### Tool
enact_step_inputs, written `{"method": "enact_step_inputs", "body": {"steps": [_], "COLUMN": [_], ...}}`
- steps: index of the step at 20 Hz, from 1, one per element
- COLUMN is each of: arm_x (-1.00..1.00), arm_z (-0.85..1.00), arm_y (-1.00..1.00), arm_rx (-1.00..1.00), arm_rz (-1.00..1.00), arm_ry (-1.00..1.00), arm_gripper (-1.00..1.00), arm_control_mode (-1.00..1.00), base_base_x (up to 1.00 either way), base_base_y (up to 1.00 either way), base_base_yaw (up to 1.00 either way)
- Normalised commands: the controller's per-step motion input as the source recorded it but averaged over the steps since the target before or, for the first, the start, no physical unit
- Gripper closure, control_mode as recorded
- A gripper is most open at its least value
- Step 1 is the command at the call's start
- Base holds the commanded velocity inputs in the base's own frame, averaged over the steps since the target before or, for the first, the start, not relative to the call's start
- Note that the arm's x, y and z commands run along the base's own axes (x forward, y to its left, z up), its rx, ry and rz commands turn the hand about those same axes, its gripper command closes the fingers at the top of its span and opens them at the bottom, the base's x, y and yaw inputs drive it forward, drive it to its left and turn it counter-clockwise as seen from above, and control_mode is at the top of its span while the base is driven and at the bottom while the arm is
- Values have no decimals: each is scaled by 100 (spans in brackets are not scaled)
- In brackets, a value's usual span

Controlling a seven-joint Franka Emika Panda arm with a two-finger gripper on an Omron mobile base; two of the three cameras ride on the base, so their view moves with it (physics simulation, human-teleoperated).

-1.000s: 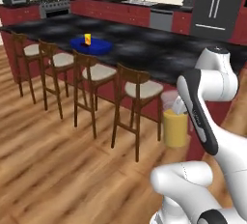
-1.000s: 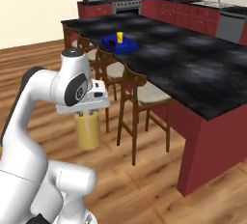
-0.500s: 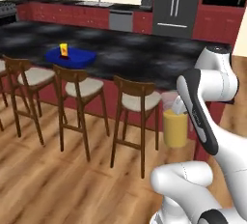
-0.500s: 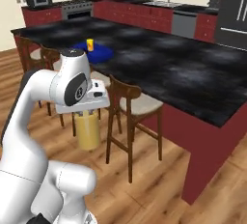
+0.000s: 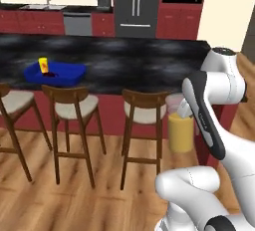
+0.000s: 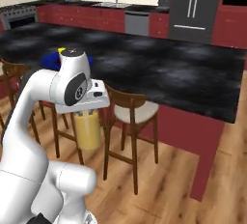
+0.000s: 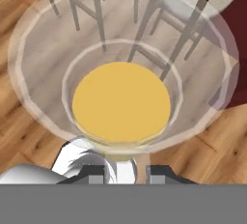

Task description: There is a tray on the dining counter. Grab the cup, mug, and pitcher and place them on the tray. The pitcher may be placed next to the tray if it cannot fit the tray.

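Pitcher hangs in the air beside the robot, clear of the floor, in front of the wooden chairs and below the level of the dining counter; the gripper is clamped on its handle, with the two fingertips rising on either side of the handle in the hand view; the orange liquid fills the lower part and the clear upper part stands above it. In the right base view the pitcher hangs upright directly under the white hand, just beside a chair; in the hand view the camera looks straight down into the pitcher, with chair legs and wooden floor visible through the clear wall. Tray lies on the dining counter toward its left end, well apart from the pitcher; the yellow cup stands upright on the tray near its back left; a small dark red mug sits low on the tray just beside the cup.
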Motion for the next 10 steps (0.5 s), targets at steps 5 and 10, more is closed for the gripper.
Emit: {"method": "enact_step_inputs", "body": {"steps": [5, 10], "arm_x": [0, 0], "arm_z": [0, 0], "arm_y": [0, 0], "arm_rx": [0, 0], "arm_rz": [0, 0], "arm_ry": [0, 0], "arm_gripper": [100, 100], "arm_control_mode": [100, 100], "base_base_x": [33, 23], "base_base_y": [100, 100], "base_base_yaw": [-53, -55]}}
